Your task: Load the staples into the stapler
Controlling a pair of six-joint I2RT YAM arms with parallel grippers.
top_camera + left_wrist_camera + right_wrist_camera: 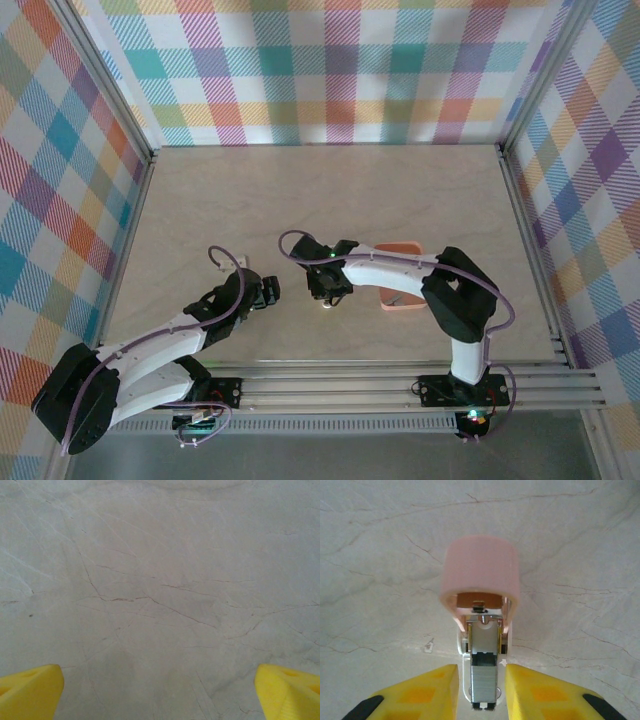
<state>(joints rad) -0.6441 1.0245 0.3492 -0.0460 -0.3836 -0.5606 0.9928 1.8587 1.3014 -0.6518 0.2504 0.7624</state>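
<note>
Wrist view: my right gripper (481,667), barely open, flanks the staples (484,686) in the opened stapler (480,575) without clasping them. From above, it hovers near the tray (402,276). My left gripper (159,680) gapes wide over the table (160,580).

We see the far half of the worktop (330,190) bare. Near the middle, the orange tray (402,300) and the stapler (480,580) stand side by side.

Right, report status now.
Left gripper open wide over table. Right gripper flanking open stapler, grip unclear. Staples in its channel. Tray beside, not blocking.
</note>
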